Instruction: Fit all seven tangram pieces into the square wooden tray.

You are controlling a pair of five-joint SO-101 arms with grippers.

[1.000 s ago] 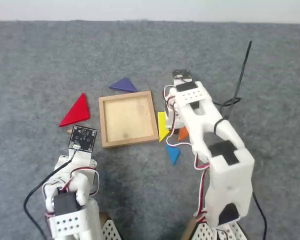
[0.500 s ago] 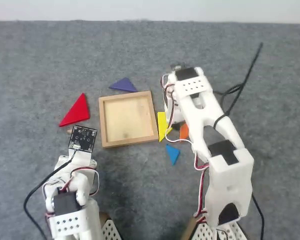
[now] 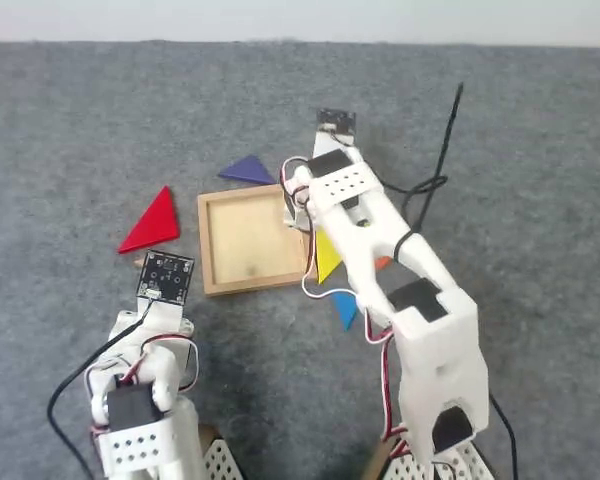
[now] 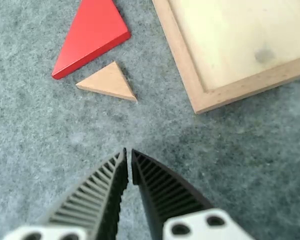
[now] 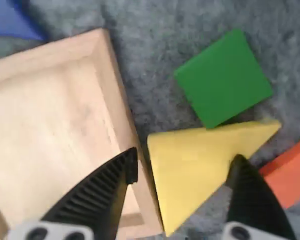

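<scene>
The right pincer (image 5: 185,165) has swung left, now over the tray's (image 5: 116,92) rim.

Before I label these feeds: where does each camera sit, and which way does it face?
High view: fixed overhead behind the arms, looking down at the wooden tray; left arm and right arm show.
Left wrist view: on the left wrist, facing down past the shut left fingers at the red triangle and the wooden tray's corner.
Right wrist view: on the right wrist, facing down past the open right fingers at the yellow triangle.
Shared: all three show the wooden tray.
</scene>
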